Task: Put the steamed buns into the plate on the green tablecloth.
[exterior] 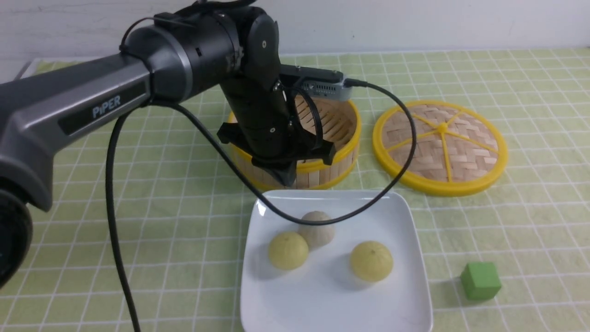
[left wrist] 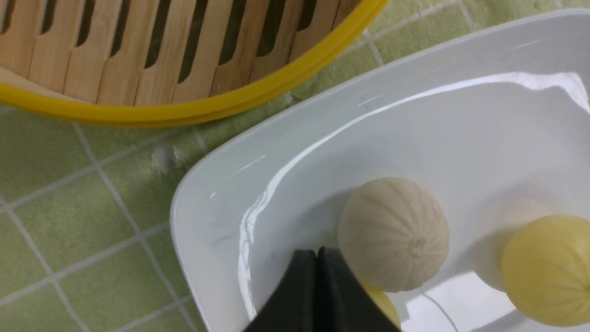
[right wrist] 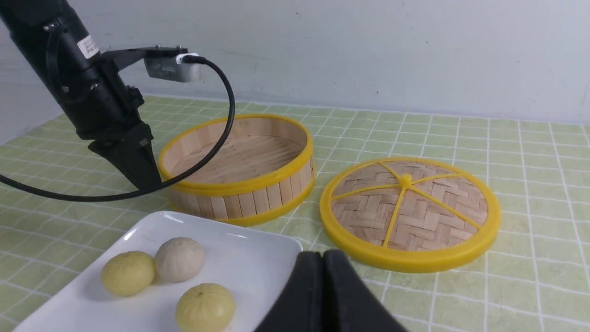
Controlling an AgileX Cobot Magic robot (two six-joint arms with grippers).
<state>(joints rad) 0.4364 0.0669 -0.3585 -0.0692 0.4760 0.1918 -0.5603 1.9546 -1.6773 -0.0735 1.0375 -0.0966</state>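
Got all three steamed buns (exterior: 371, 261) in the plate (exterior: 396, 240), with left gripper (exterior: 282, 177) pinched together empty over its 11 o'clock rim and right gripper (right wrist: 323, 256) pressed together empty too.

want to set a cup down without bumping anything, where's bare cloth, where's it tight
Roomiest: green tablecloth left of the plate, though the left arm's cable hangs over it; also the stretch between the lid and the green cube. Crowded: where steamer, lid and plate's far rim nearly meet, with the left end effector there.
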